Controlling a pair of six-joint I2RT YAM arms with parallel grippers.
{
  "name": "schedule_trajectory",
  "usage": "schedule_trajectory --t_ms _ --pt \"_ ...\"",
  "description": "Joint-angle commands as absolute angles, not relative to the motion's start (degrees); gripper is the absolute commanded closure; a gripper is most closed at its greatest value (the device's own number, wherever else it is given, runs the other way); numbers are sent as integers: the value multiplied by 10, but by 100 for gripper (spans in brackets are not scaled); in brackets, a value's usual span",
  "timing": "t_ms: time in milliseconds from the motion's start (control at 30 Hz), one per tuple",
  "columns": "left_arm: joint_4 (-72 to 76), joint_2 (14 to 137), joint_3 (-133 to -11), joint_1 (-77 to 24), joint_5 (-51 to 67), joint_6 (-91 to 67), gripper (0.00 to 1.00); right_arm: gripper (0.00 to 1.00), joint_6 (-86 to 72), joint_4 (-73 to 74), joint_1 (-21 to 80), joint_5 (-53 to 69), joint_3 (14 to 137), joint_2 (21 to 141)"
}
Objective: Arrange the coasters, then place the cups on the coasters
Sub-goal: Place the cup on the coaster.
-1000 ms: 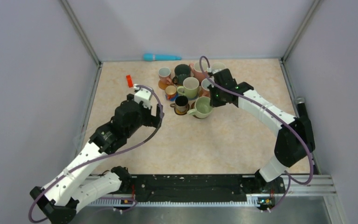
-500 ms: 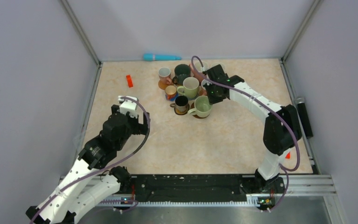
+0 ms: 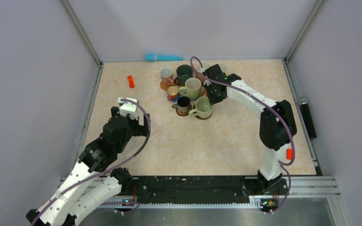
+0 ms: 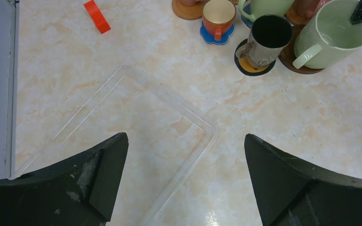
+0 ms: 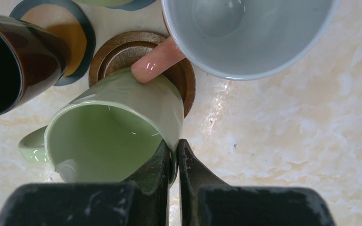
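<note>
right gripper (image 5: 173,149) is clamped shut on the rim of the pale green cup (image 5: 118,122), which sits on a brown wooden coaster (image 5: 181,80) at the near edge of the cluster towards the back of the table (image 3: 217,141). a pink-handled cup (image 5: 245,33) stands just beside it. left gripper (image 4: 186,141) hangs wide open with nothing in it, well apart, above strips of clear tape on the bare tabletop.

Plain pale grey walls (image 3: 193,23) enclose a beige marbled tabletop (image 3: 207,141) framed by metal corner posts (image 3: 80,30).
</note>
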State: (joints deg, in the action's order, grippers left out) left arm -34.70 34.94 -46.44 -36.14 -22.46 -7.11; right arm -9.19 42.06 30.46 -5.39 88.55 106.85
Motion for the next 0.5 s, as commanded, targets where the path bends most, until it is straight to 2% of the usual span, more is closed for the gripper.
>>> schedule_trajectory --t_ms 0,467 --pt "-322 336 -460 -360 -237 -64 1 100 -100 402 304 -69 933 1073" --pt "-323 342 -461 -360 -235 -62 1 100 -112 400 303 -70 949 1096"
